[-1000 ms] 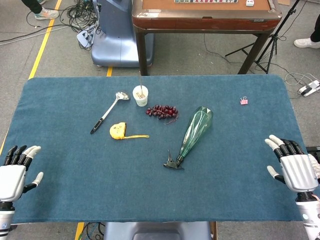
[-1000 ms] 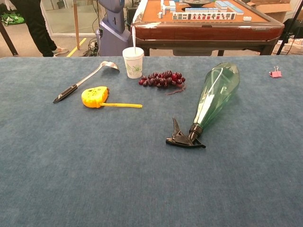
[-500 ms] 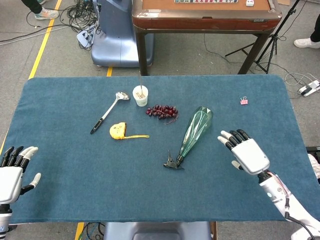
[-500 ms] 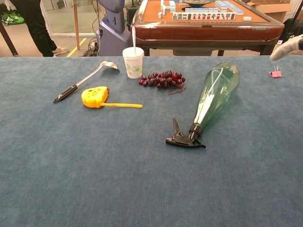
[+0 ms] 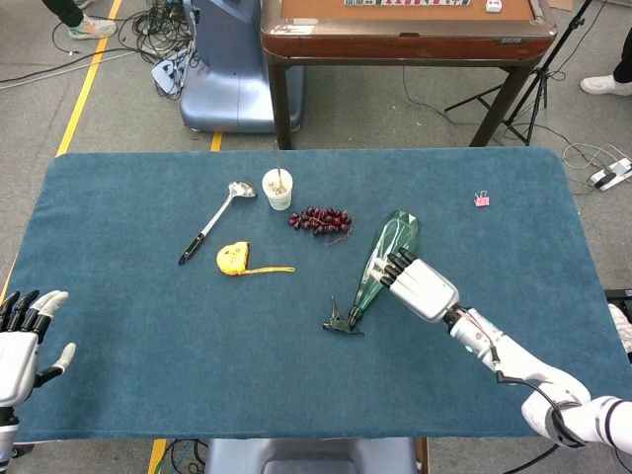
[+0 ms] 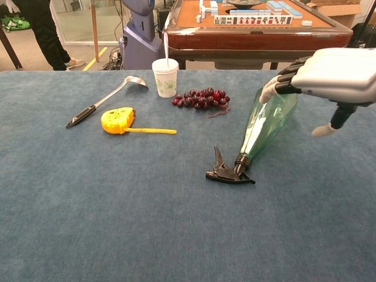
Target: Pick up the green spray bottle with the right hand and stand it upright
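Observation:
The green spray bottle [image 5: 387, 252] [image 6: 265, 120] lies on its side on the blue cloth, wide base away from me and black trigger nozzle [image 5: 342, 320] [image 6: 228, 171] toward me. My right hand [image 5: 422, 285] [image 6: 328, 73] hovers palm down just above the bottle's body, fingers spread over it and thumb hanging on the right side; it holds nothing. My left hand [image 5: 24, 338] rests open at the near left edge of the table, seen only in the head view.
A paper cup [image 5: 277, 189], a bunch of dark grapes [image 5: 320, 219], a metal ladle [image 5: 215, 219] and a yellow tape measure [image 5: 235, 259] lie left of the bottle. A pink binder clip [image 5: 482, 199] sits at the far right. A wooden table [image 5: 405, 30] stands behind.
My right hand has swept left from the near right edge to a spot right over the bottle. The bottle has not moved. The left hand has slipped slightly lower.

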Robot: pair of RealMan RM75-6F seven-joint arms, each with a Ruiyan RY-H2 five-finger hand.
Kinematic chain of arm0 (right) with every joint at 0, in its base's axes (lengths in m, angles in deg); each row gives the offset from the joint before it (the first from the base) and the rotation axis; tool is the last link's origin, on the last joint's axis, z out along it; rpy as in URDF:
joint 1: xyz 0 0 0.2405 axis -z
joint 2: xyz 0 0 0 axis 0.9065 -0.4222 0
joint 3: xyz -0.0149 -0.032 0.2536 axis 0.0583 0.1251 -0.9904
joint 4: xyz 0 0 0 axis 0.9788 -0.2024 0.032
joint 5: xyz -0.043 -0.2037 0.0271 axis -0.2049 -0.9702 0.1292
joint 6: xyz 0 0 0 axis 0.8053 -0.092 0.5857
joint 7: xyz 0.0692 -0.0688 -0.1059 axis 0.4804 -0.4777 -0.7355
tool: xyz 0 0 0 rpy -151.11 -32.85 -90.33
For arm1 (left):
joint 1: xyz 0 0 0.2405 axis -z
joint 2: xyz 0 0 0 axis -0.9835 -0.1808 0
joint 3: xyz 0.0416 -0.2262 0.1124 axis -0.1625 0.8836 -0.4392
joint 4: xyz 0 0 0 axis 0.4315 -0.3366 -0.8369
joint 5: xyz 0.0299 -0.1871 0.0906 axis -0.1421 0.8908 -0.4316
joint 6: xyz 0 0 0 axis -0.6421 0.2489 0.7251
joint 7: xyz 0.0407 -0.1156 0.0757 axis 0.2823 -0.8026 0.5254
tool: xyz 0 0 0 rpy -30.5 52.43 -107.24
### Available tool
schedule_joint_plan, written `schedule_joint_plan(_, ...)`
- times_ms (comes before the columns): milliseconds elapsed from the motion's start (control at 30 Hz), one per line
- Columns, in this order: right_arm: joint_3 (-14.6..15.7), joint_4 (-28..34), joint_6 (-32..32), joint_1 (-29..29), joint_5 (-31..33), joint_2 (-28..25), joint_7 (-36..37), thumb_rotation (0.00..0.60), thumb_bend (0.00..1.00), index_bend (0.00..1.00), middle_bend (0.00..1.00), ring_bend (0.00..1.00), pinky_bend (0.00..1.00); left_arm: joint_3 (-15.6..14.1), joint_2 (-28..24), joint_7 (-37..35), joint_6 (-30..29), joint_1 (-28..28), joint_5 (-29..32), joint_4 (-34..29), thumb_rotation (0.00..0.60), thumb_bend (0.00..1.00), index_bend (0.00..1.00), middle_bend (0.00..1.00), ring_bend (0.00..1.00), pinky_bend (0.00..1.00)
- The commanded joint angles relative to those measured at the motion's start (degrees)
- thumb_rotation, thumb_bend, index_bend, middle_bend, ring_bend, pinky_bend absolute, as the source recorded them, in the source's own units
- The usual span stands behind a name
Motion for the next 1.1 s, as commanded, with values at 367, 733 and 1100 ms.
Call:
schedule_joint_plan(367,2.1,-9.9,4.1,-6.7,-0.7,9.9,-0.7,0.6,0.13,0.26,0.21,0.15,0.2,0.3,-0.1,-0.7,0.6,0.1,0.6,0.5,0.6,0.33,0.15,0.17,0.09,0.02)
schedule_joint_plan(733,3.8,-15.6,4.8,-9.4,-0.5,13.8,0.5,0.6,0.2,0.31,0.23,0.15,0.2,0.4,-0.2,-1.4,0.7,-0.1,1.1,1.3,0.6,0.33,0.15,0.17,0.09,0.02)
schedule_joint_plan(1100,4.6,-20.0,5.1,-10.9,0.8,16.1,0.3,0.6,0.23,0.4,0.28,0.15,0.2,0.3,0.0,-2.5,1.0,-0.1,1.0,2.2,0.6,0.33,0.15,0.17,0.09,0.01)
